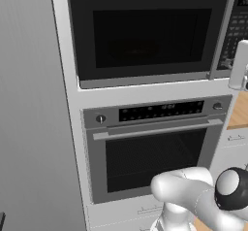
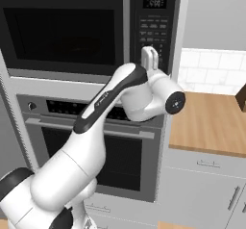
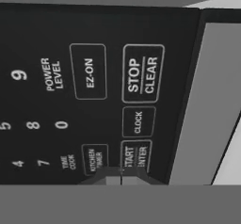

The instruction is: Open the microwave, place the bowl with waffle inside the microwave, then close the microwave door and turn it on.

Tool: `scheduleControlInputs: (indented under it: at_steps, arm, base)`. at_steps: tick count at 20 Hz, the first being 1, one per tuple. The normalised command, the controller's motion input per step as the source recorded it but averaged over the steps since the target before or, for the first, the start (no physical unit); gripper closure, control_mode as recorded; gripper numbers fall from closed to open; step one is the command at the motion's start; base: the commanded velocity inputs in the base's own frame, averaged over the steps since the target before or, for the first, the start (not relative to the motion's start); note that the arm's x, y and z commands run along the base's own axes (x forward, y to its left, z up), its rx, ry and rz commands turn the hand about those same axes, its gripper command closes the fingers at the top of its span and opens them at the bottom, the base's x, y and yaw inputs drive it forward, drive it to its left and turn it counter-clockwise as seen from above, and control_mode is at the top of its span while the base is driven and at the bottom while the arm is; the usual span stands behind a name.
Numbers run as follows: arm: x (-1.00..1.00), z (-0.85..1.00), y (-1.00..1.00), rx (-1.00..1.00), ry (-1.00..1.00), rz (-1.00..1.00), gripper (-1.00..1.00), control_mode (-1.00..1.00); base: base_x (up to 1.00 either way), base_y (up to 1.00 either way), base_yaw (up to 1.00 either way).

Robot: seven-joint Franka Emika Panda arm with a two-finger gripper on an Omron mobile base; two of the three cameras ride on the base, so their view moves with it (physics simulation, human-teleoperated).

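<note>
Closed two-finger dark gripper (image 3: 121, 179), jaws together, at START/ENTER key | one black keypad strip (image 3: 94, 91): STOP CLEAR, EZ-ON, CLOCK, POWER LEVEL, KITCHEN TIMER | one black built-in microwave (image 1: 145, 31) above one grey oven (image 1: 150, 147), black windowed microwave door (image 2: 62, 31) shut

Claw (image 3: 121, 177) shut, tips at keypad strip (image 2: 153, 28) of microwave (image 1: 145, 31); microwave door (image 2: 62, 28) left of it, oven (image 1: 150, 147) below, worktop (image 2: 209, 122) to right.

Below, we see a grey oven (image 1: 150, 147) with a horizontal handle (image 1: 160, 128) and round knobs. To its right we see a wooden counter (image 2: 211, 122) over grey drawers (image 2: 206, 164), backed by white tiles (image 2: 211, 71).
</note>
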Motion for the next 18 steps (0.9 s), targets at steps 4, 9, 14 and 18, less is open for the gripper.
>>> scheduleControlInputs:
  at_steps: [4, 9, 14, 18]
  arm:
    - [0.54, -0.26, -0.33, 0.01, 0.0, -0.06, 1.0, -1.0]
    - [0.39, -0.41, -0.18, 0.01, 0.0, -0.06, 1.0, -1.0]
    - [-0.44, -0.26, -0.61, 0.01, -0.09, -0.05, 1.0, -1.0]
    - [-0.99, 0.0, -0.51, 0.0, -0.11, 0.0, 1.0, -1.0]
  base:
    - [0.0, 0.0, 0.0]
    - [0.0, 0.0, 0.0]
    - [0.0, 0.0, 0.0]
    - [0.0, 0.0, 0.0]
